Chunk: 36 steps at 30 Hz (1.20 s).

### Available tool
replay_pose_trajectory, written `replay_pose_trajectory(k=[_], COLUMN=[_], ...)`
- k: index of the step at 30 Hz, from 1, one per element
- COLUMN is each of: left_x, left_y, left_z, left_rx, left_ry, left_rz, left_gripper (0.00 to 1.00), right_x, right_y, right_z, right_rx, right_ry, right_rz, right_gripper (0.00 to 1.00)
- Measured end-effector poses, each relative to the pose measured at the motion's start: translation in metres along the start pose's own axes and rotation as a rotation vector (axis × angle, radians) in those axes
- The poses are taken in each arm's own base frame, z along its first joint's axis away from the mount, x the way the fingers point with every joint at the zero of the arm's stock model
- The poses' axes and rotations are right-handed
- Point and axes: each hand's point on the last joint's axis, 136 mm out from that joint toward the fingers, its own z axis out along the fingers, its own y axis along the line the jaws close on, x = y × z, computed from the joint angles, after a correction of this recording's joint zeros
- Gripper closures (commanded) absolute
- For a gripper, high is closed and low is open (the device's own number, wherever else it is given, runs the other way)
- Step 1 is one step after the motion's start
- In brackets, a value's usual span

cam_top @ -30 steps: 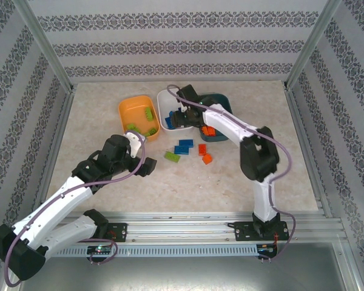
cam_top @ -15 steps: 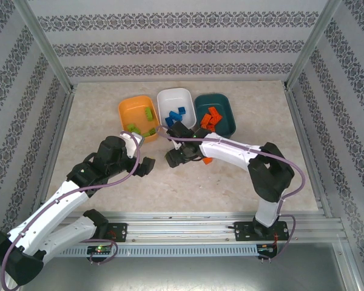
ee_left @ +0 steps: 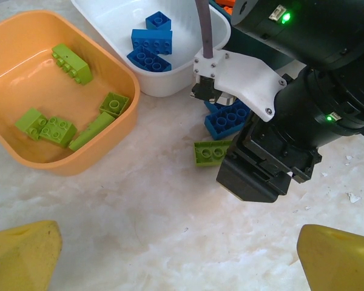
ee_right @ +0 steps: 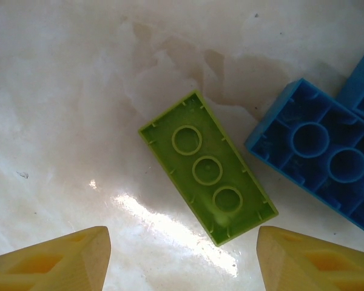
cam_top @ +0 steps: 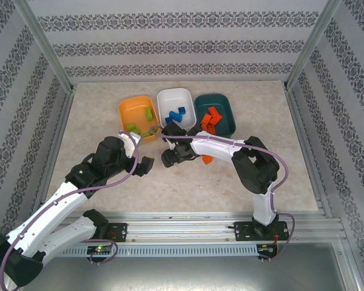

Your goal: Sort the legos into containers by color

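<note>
At centre, right gripper (ee_right: 182,245) hangs over a loose lime green lego (ee_right: 209,167), jaws wide, a finger on either side, neither touching it. This brick lies flat on the table (ee_right: 60,91), just near-left of a blue lego (ee_right: 318,148) and near of the white tub (cam_top: 173,93). To the left, left gripper (ee_left: 179,242) also wide, nothing between its fingers, near of the orange tub (ee_left: 126,115) holding green bricks (ee_left: 48,127).

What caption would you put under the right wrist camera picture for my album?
Open right gripper poised over an upside-down lime green lego beside a blue lego.
</note>
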Motion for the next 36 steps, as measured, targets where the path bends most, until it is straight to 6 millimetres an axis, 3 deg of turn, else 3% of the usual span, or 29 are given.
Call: replay_pose_trajectory(k=[26,36], left_x=[0.001,0.004], left_y=[0.000,-0.001], left_z=[0.001,0.006], left_rx=[0.000,0.003], left_ry=[0.005,0.025], left_rz=[0.000,0.001], left_gripper=[0.00,0.00], right_x=[-0.025,-0.028], right_y=[-0.009,-0.015], right_z=[0.028,0.032], right_rx=[0.058,0.072], right_ry=[0.017,0.021], right_rz=[-0.049,-0.065], right_gripper=[0.34,0.48])
